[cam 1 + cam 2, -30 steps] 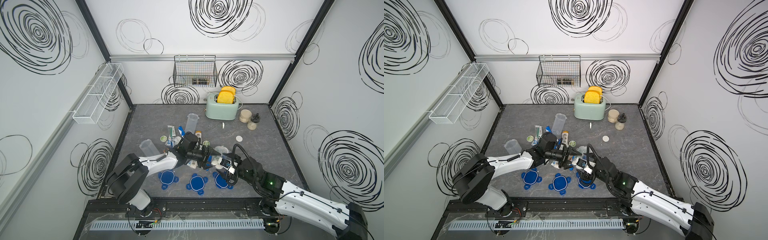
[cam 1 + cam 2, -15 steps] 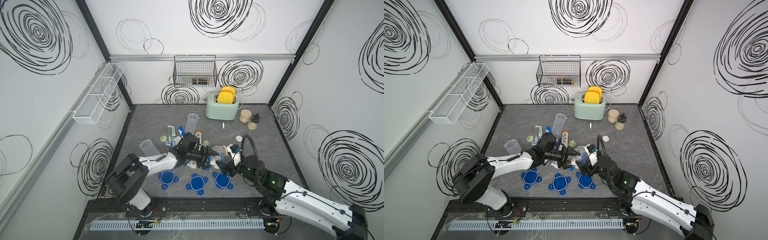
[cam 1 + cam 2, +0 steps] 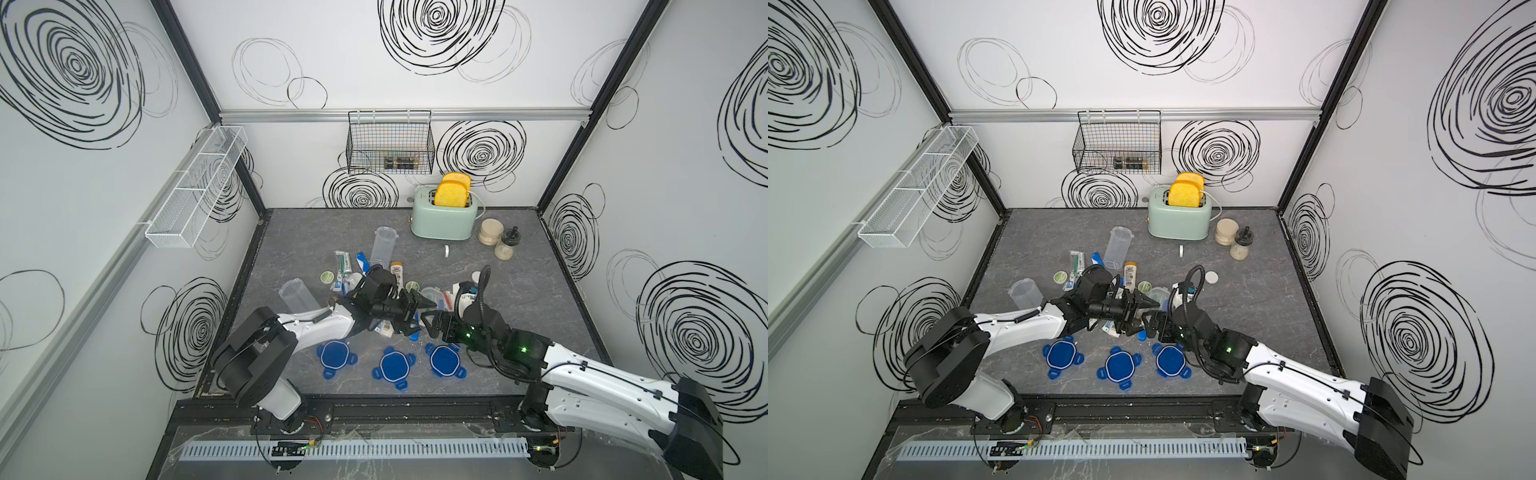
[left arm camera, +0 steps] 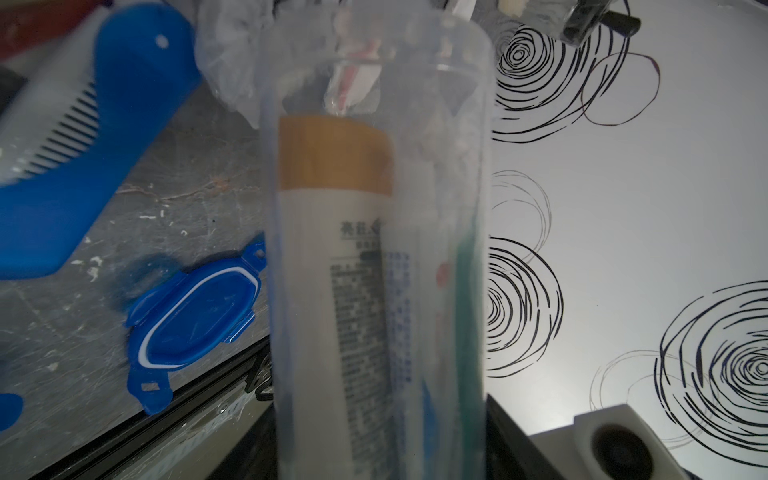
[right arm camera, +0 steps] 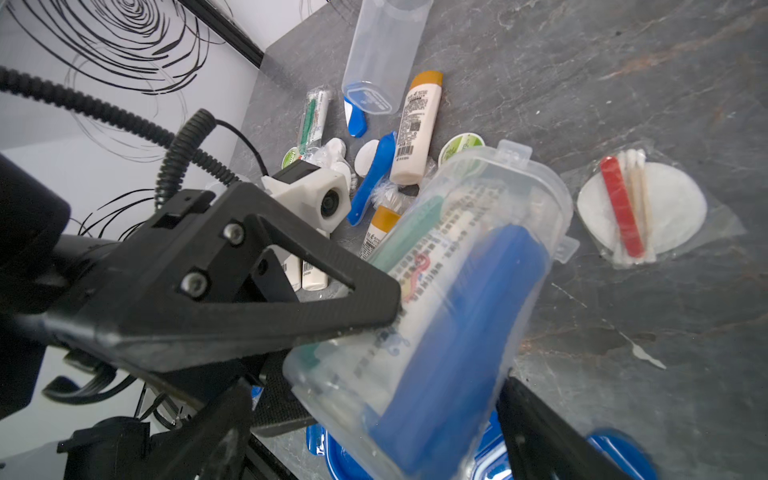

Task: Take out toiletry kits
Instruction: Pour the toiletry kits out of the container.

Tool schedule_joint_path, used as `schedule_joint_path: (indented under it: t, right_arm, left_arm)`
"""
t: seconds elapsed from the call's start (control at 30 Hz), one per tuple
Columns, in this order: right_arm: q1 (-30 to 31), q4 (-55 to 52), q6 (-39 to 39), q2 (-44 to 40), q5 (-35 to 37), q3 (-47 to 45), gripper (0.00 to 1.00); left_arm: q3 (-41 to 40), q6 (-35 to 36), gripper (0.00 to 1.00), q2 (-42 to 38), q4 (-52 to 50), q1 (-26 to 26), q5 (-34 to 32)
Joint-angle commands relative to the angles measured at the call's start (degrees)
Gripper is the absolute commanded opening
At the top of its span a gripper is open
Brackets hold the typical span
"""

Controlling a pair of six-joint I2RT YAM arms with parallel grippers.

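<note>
Clear plastic jar point(image 5: 436, 270), lid off, is held tilted above the table point(image 3: 519, 332), near the front middle, and is not yet emptied. Inside it are a cream bottle with tan cap point(image 4: 332, 249), a printed tube point(image 4: 399, 311), a blue comb and something green alongside. The left gripper point(image 3: 422, 314) clamps the jar across its body, fingers closed on the wall. The right gripper point(image 3: 429, 325) sits at the jar's closed end, fingers spread wide to either side with a gap showing on one side; it grips nothing, as far as I can judge. The jar's mouth points toward the loose pile. A far empty jar point(image 3: 384, 245) and a near empty jar point(image 3: 297, 293) lie on their sides. Kit pieces are scattered between them: a loose cream bottle point(image 5: 415, 129), green sachet point(image 5: 313, 120), round tin point(image 5: 461, 147), loose blue comb point(image 5: 372, 183), and a cotton-pad packet point(image 5: 640, 208) just beyond the held jar's mouth. Three blue lids point(image 3: 392, 365) sit in a row near the front edge. My reading is that two kits of three are out and the last is left. Its contents look packed tight, so it likely needs tipping further or pulling out.
</note>
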Motion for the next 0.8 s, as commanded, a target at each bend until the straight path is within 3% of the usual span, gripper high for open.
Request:
schedule_joint_path:
  t: [0.0,0.47,0.77]
  right_arm:
    - [1.54,0.02,3.35,2.4,1.43,3.19,0.93]
    - [2.57,1.02,6.08,8.54,10.03,3.61,0.89]
    - [2.45,1.39,3.45,8.42,13.73,2.69,0.71]
  left_arm:
    - [0.77,-0.62,0.12,-1.72,4.64,-0.84,0.63]
    - [1.58,-1.9,0.13,-0.62,6.22,-3.09,0.08]
    - [0.96,-2.33,0.14,-0.79,6.91,-4.49,-0.42]
